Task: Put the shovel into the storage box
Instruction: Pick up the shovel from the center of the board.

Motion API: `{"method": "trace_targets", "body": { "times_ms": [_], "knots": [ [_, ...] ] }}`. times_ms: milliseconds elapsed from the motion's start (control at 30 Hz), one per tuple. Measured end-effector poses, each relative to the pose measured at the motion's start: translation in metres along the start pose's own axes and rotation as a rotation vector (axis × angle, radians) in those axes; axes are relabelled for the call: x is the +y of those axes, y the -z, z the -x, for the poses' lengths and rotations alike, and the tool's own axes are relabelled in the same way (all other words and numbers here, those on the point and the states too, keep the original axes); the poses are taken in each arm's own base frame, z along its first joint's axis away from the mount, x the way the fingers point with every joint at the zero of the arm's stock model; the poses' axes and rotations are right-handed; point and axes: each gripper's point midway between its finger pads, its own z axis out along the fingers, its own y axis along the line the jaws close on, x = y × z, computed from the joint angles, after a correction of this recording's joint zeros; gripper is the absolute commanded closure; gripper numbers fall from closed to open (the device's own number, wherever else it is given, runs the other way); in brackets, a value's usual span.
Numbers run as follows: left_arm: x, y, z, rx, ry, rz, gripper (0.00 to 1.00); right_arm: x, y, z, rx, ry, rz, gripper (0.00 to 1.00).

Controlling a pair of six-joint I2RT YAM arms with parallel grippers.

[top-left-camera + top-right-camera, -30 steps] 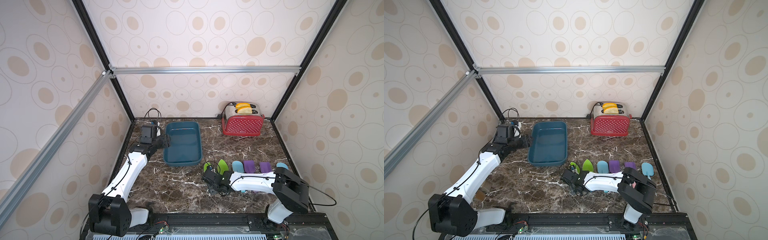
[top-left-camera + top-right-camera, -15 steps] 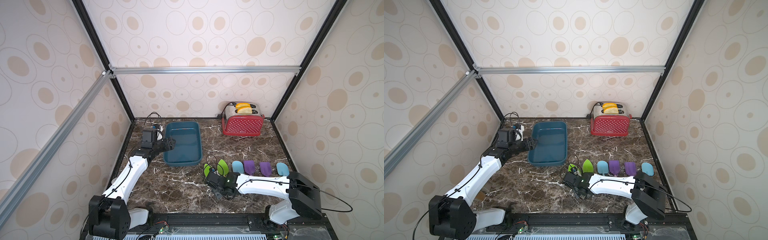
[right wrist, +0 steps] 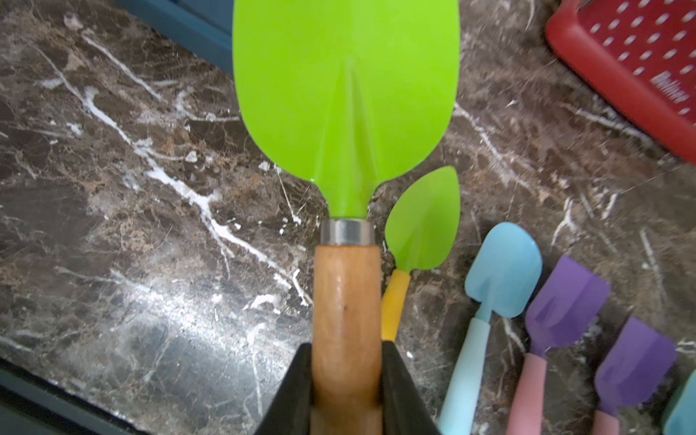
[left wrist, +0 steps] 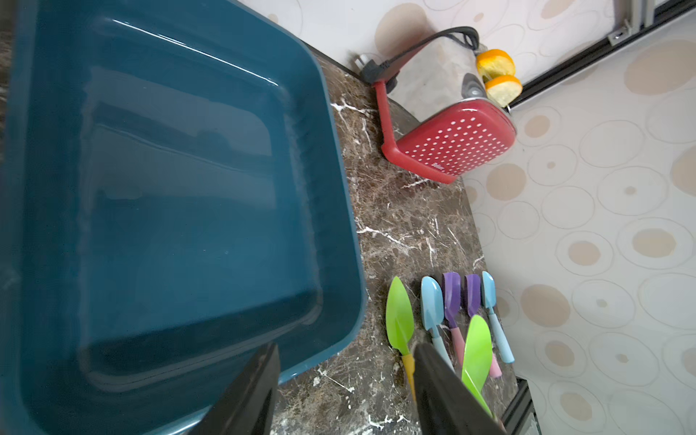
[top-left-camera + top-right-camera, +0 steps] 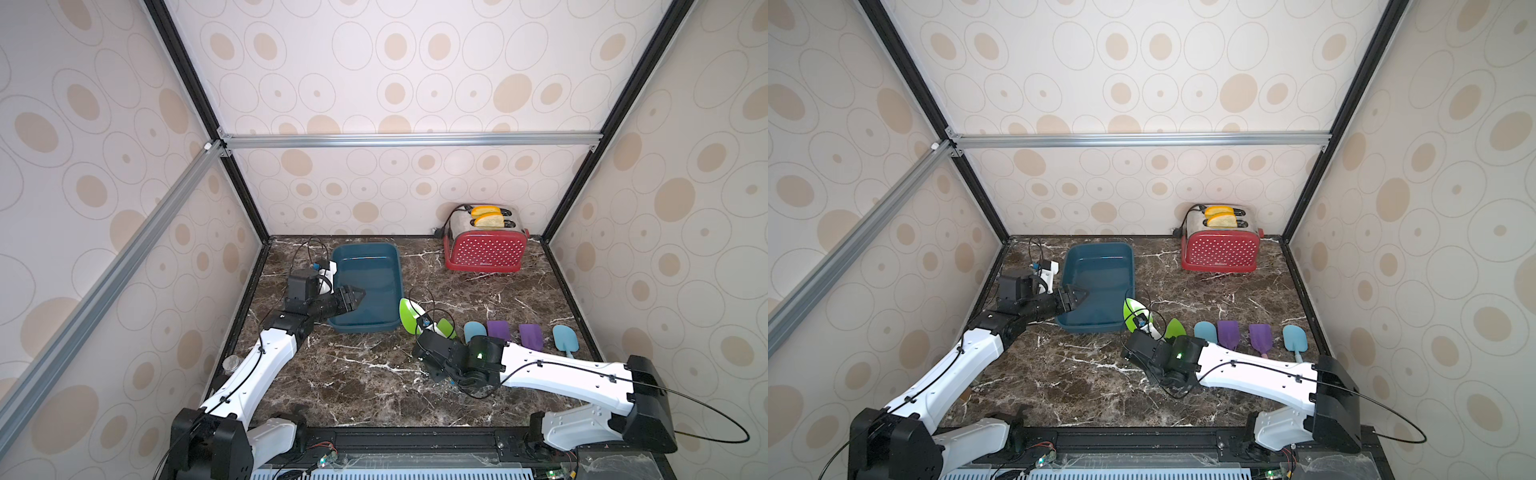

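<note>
Beside the storage box [image 5: 361,328], the right gripper [image 3: 346,348] clamped the green shovel [image 3: 346,94] by its wooden handle; the left gripper [image 4: 346,346] hovered over the box, jaws apart.

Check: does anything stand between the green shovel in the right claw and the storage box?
Nothing visible stands between the green shovel and the storage box beside it. The open left claw hangs over the box's left part.
</note>
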Motion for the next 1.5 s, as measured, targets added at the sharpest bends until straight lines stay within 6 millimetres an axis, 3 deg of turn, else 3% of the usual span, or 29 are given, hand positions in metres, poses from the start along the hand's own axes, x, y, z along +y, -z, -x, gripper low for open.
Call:
{"method": "trace_targets", "body": {
  "times_ms": [200, 300, 767, 867, 1133, 1300, 1400, 1500],
  "knots": [
    [-0.032, 0.008, -0.004, -0.012, -0.01, -0.102, 0.34, 0.001, -0.007, 0.025, -0.034, 0.071, -0.048, 0.82],
    [-0.039, 0.012, -0.005, -0.021, -0.011, -0.132, 0.34, 0.003, -0.014, 0.033, -0.037, 0.098, -0.053, 0.82],
    [-0.029, -0.006, -0.016, 0.015, 0.027, -0.125, 0.35, 0.022, -0.018, 0.081, -0.106, 0.163, -0.019, 0.82],
    [-0.027, -0.011, -0.018, 0.023, 0.033, -0.123, 0.43, 0.026, -0.019, 0.084, -0.108, 0.174, -0.008, 0.82],
    [-0.025, -0.021, -0.021, 0.04, 0.047, -0.133, 0.83, 0.032, -0.02, 0.085, -0.105, 0.19, 0.016, 0.82],
    [-0.029, -0.021, -0.02, 0.036, 0.051, -0.152, 0.93, 0.033, -0.023, 0.084, -0.096, 0.184, 0.023, 0.8],
    [-0.034, -0.019, -0.017, 0.024, 0.05, -0.17, 1.0, 0.034, -0.025, 0.083, -0.09, 0.173, 0.026, 0.66],
    [-0.034, -0.019, -0.017, 0.023, 0.042, -0.166, 1.0, 0.033, -0.024, 0.085, -0.1, 0.171, 0.021, 0.51]
  ]
}}
